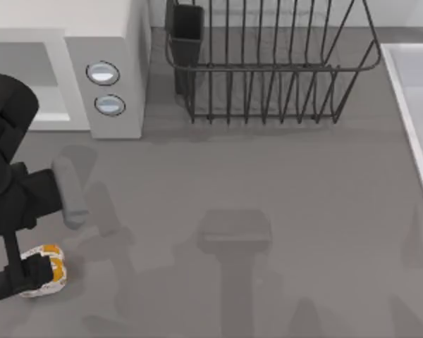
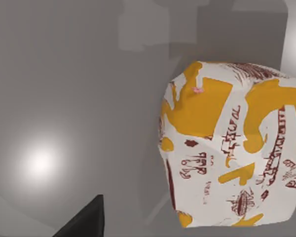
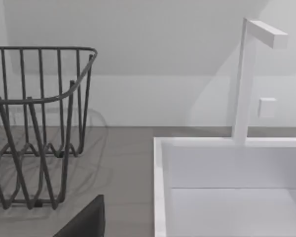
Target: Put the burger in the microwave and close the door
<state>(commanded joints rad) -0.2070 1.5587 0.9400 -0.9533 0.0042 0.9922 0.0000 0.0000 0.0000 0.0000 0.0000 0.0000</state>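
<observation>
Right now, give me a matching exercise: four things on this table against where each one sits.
Things:
1. burger
2. microwave
3. dish rack
4. sink

Places:
A. top view's right edge
B. back middle
C. back left
D. front left, at the left tool

Pairs: 1-D, 2-C, 3-B, 4-A

Grey table (image 1: 268,183), black wire dish rack (image 1: 268,63), white sink (image 3: 227,187), pale wall (image 3: 153,94)

We see even, soft light throughout: blurred arm shadows fall across the grey table (image 1: 282,183), and a round glare spot glows on it in our left wrist view.
</observation>
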